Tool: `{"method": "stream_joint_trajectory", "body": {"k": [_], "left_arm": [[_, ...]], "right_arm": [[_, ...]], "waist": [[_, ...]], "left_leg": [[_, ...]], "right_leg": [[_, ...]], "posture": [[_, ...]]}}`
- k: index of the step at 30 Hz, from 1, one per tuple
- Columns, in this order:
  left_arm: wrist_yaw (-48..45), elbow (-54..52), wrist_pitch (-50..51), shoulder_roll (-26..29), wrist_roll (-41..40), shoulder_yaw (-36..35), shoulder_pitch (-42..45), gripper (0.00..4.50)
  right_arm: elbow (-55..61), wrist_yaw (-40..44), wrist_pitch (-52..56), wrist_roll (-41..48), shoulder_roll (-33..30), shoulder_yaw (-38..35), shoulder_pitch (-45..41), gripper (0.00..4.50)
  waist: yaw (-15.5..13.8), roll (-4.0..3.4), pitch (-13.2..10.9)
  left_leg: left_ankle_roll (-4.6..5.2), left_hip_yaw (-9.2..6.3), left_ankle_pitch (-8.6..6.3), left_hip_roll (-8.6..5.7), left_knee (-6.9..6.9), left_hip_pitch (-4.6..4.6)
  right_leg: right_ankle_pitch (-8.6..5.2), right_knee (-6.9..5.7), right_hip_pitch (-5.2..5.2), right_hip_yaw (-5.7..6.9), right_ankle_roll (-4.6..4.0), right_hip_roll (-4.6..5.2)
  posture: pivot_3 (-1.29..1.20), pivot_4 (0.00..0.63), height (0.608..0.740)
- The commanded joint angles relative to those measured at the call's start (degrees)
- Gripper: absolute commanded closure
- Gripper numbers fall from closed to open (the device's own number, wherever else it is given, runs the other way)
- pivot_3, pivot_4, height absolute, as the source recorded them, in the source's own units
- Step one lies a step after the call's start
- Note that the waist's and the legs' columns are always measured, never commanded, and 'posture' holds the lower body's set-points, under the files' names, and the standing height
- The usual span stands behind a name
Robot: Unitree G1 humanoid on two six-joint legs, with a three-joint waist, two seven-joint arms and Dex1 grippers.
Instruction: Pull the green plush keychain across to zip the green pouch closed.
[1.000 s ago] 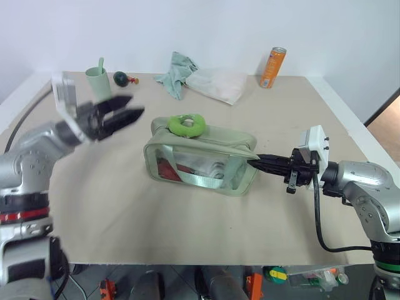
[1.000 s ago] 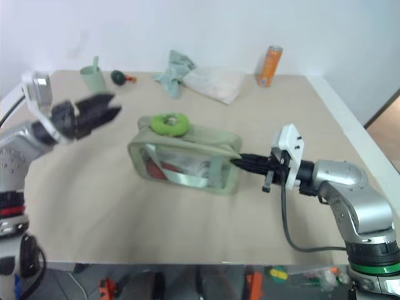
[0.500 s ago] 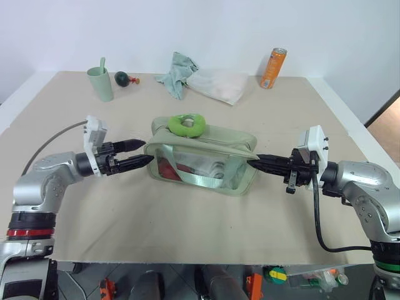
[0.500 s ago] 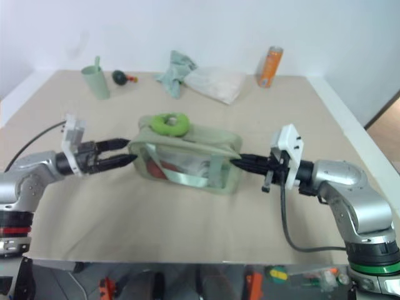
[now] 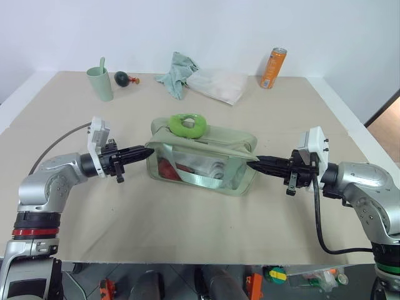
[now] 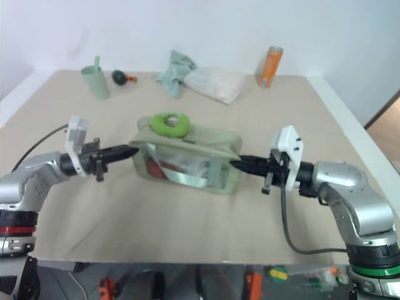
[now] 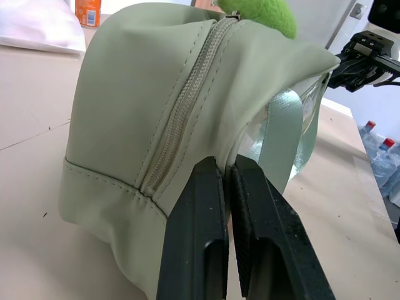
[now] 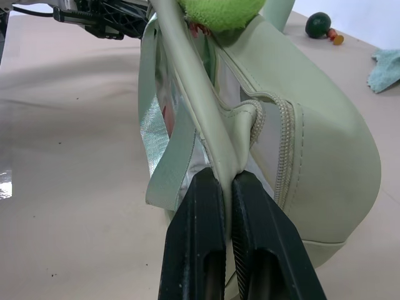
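The green pouch point(image 5: 203, 160) lies near the middle of the beige surface point(image 5: 187, 231), clear window facing the camera, with the green plush keychain point(image 5: 186, 124) resting on its top toward the left end. From the head views, the left hand point(image 5: 147, 152) and the right hand point(image 5: 253, 164) each meet one end of the pouch, both arms stretched almost level and pointing inward at each other.

The left wrist view adds what the head views cannot: the pouch's end panel with its zipper running up toward the keychain, and the two black fingers point(image 7: 194, 237) pressed together on a fold of fabric just beside that zipper. The right wrist view shows the far end likewise (the strap loop hangs beside it), its fingers point(image 8: 197, 244) pinched shut on the pouch's edge seam.

At the back of the surface stand a sage-green cup point(image 5: 100, 84), a dark green ball toy point(image 5: 121, 78), a pale green rag point(image 5: 177, 72), a white bag point(image 5: 218, 84) and an orange can point(image 5: 273, 67).

A second ago the left hand was raised well clear of the pouch with its fingers spread wide; it has since come down to the pouch's left end and closed. The right hand keeps its grip unchanged, and the keychain sits where it did.
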State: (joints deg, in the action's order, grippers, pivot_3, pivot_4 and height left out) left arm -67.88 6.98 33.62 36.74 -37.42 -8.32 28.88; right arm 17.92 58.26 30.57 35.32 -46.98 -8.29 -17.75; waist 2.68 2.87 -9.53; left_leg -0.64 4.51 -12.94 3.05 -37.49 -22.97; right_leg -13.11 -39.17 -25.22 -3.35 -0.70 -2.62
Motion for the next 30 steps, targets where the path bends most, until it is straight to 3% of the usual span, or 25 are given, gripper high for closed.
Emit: {"method": "stream_joint_trajectory", "body": {"k": [1, 8, 11, 13, 16, 19, 21, 30], "left_arm": [[-0.1, -2.5, -1.0, 0.1, -0.3, -0.5, -0.5, 4.5], [0.3, -2.8, -1.2, 0.1, -0.2, -0.7, -1.0, 4.5], [0.4, -3.0, -1.3, -0.1, -0.1, -0.5, -1.2, 4.5], [0.5, -3.1, -1.4, -0.2, 0.0, -0.3, -1.2, 4.5], [0.8, -3.0, -1.4, -0.3, 0.1, -0.1, -1.1, 4.5], [0.9, -3.1, -1.5, -0.3, 0.3, 0.1, -1.0, 4.5], [1.1, -3.1, -1.5, -0.4, 0.4, 0.2, -0.8, 4.5], [2.7, -5.6, -1.2, -1.7, 0.0, 0.1, -2.3, 4.5]], "right_arm": [[0.1, -0.6, 1.3, 1.8, -0.1, -1.9, -0.4, 3.77], [0.2, -1.7, 2.8, 4.4, -0.8, -6.5, -0.2, 1.45], [0.6, -2.3, 5.6, 11.5, 0.4, -10.8, -2.5, 0.46], [0.9, -2.9, 6.2, 15.7, 1.5, -12.3, -5.6, 0.46], [-0.9, -5.7, 4.2, 13.6, 4.2, -9.3, -12.7, 0.46], [-6.1, -7.4, -1.5, 0.1, 6.5, 2.2, -22.2, 0.46], [-9.5, -6.3, -4.1, -4.4, 7.9, 6.9, -27.0, 0.46], [-22.1, -0.3, -11.8, -12.0, 14.3, 14.2, -38.0, 0.46]], "waist": [[0.0, 0.0, 0.0], [-0.1, 0.0, 0.0], [-0.1, 0.0, 0.0], [0.0, -0.01, 0.0], [0.1, -0.06, 0.0], [0.1, -0.05, 0.0], [0.1, -0.06, 0.0], [-0.2, -0.06, 0.0]], "left_leg": [[0.0, 0.0, 0.0, -0.01, 0.0, 0.0], [0.02, 0.01, -0.01, -0.09, -0.01, -0.06], [0.03, 0.0, -0.02, -0.09, -0.01, -0.08], [0.03, -0.01, -0.02, -0.05, -0.01, -0.05], [0.04, 0.03, -0.01, -0.03, -0.01, -0.01], [0.09, 0.03, 0.02, -0.01, -0.02, 0.01], [0.12, 0.03, 0.04, -0.01, -0.02, 0.01], [0.25, 0.04, -0.12, -0.16, -0.01, -0.36]], "right_leg": [[0.0, 0.0, 0.0, 0.0, 0.0, 0.01], [0.0, 0.04, -0.01, -0.01, 0.0, 0.08], [0.0, 0.04, -0.02, -0.01, 0.01, 0.08], [0.0, 0.04, -0.01, -0.01, 0.01, 0.04], [0.05, 0.03, -0.02, -0.05, 0.04, 0.01], [0.08, 0.02, -0.01, -0.04, 0.08, -0.01], [0.09, 0.03, -0.01, -0.02, 0.06, 0.0], [-0.02, 0.13, -0.19, -0.03, -0.08, 0.19]], "posture": [[0.0, 0.15, 0.74], [0.0, 0.15, 0.74], [0.0, 0.15, 0.74], [0.0, 0.15, 0.74], [0.0, 0.15, 0.74], [0.0, 0.15, 0.74], [0.0, 0.15, 0.74], [0.0, 0.15, 0.74]]}}
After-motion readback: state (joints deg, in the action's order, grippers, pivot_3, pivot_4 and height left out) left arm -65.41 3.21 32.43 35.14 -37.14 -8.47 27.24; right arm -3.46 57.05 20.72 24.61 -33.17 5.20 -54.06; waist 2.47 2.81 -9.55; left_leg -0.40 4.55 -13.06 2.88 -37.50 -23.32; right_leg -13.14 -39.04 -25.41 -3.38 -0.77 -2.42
